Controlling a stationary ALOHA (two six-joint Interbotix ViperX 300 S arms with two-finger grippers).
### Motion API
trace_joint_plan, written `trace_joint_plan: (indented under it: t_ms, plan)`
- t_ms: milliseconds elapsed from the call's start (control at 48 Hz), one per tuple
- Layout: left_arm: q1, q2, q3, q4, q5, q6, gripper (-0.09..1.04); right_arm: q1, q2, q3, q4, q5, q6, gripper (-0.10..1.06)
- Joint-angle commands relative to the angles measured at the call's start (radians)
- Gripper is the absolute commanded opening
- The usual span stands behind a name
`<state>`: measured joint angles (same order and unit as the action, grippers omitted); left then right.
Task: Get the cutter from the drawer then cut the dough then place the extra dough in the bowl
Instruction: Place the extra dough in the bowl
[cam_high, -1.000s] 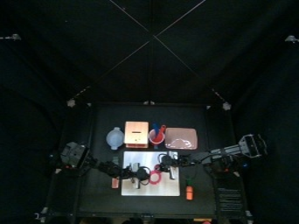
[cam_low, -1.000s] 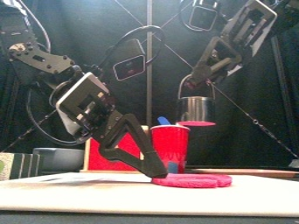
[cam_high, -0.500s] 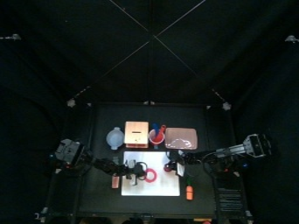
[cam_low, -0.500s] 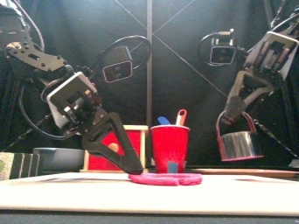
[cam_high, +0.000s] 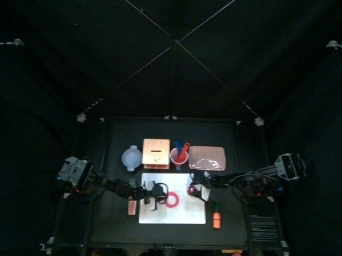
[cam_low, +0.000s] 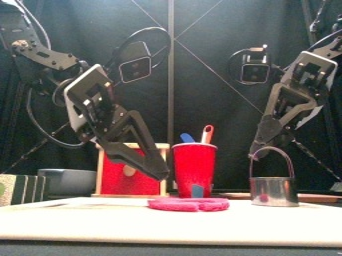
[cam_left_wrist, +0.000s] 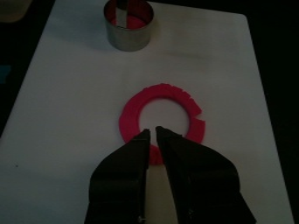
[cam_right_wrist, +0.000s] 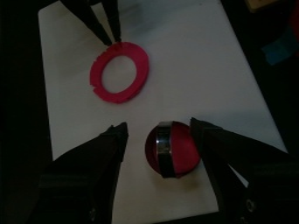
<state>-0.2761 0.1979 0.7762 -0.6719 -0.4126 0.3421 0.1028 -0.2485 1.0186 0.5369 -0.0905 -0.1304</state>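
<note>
A red dough ring (cam_left_wrist: 163, 115) lies flat on the white cutting board (cam_left_wrist: 70, 96). My left gripper (cam_left_wrist: 153, 131) hovers just over the ring's near edge, its jaws a narrow gap apart with nothing between them. In the front view it (cam_low: 163, 176) is a little above the dough (cam_low: 187, 204). The round metal cutter (cam_low: 274, 190) stands on the board to the right of the ring, wire handle up. My right gripper (cam_right_wrist: 159, 127) is open, its jaws wide on either side of the cutter (cam_right_wrist: 170, 150), which has a red dough disc inside.
At the back stand the blue-grey bowl (cam_high: 131, 156), the wooden box with a red drawer front (cam_low: 127, 172), the red cup with toy knives (cam_low: 195, 168) and the pink tray (cam_high: 209, 157). Both arms hang low over the board.
The right arm brought the cutter down from mid-air onto the board right of the ring and opened its jaws. The left gripper lifted slightly off the dough.
</note>
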Motion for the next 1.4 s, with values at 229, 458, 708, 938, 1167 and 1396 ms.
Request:
trace_joint_plan:
  t_ms: [229, 458, 708, 938, 1167, 1396]
  plan:
    - [0.026, -0.075, 0.026, 0.003, -0.049, 0.003, 0.59, -0.006, -0.028, -0.037, -0.025, -0.012, -0.005, 0.92]
    - [0.086, 0.003, -0.043, 0.08, 0.014, 0.028, 0.64, -0.006, -0.028, -0.04, -0.049, -0.021, -0.003, 0.92]
    - [0.11, 0.054, -0.112, 0.097, 0.146, 0.069, 0.77, 0.0, -0.021, -0.04, -0.043, -0.018, -0.002, 0.92]
    - [0.126, 0.06, -0.109, 0.095, 0.17, 0.067, 0.78, 0.002, -0.018, -0.041, -0.041, -0.02, -0.002, 0.92]
    - [0.129, 0.075, -0.137, 0.095, 0.285, 0.064, 0.76, -0.002, -0.018, -0.037, -0.04, -0.02, -0.002, 0.92]
    - [0.129, 0.094, -0.156, 0.077, 0.4, 0.058, 0.59, -0.006, -0.017, -0.04, -0.04, -0.02, -0.002, 0.92]
